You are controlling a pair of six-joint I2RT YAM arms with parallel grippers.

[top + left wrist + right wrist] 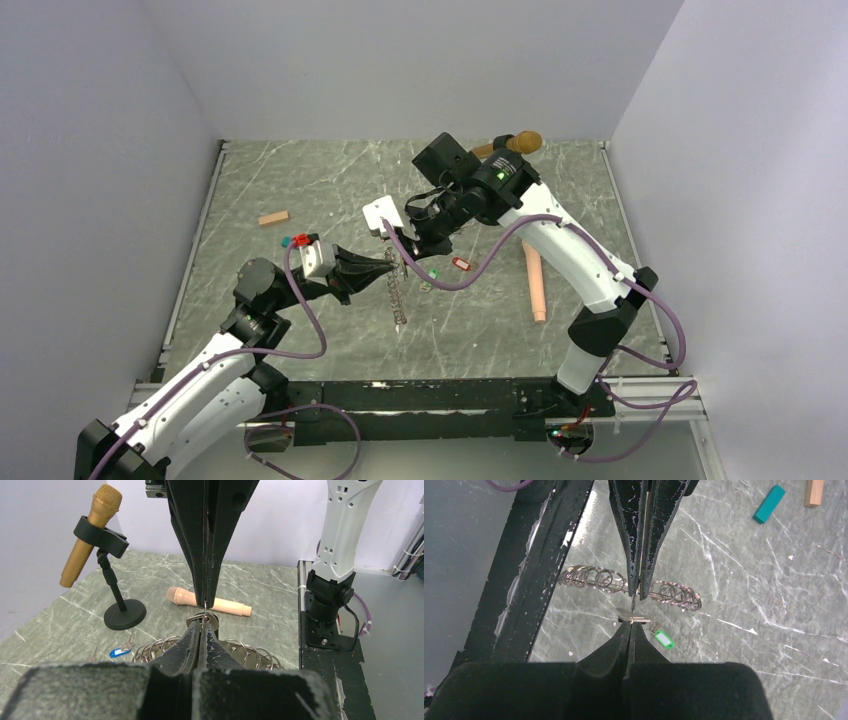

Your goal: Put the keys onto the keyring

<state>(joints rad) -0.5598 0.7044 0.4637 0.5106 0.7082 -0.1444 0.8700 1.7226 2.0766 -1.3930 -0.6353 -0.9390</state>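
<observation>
My left gripper (pixel 392 268) is shut on the keyring (pixel 399 298), a shiny silver metal ring with many small wire loops on its rim (pixel 252 651), and holds it above the table. In the right wrist view the keyring (pixel 589 577) runs across behind the left fingers (pixel 626 525). My right gripper (pixel 631 621) is shut on a small silver key (pixel 638 619), tip to tip with the left gripper (pixel 204 622). A green-tagged key (pixel 664 639) shows just right of it. A blue-tagged key (pixel 119 652) and a red-tagged key (pixel 460 264) lie on the table.
A gold microphone (pixel 90 535) stands in a clip on a round black base (pixel 125 615). A pink microphone (pixel 535 285) lies at the right. A teal block (pixel 769 503) and a tan block (pixel 273 217) lie farther left.
</observation>
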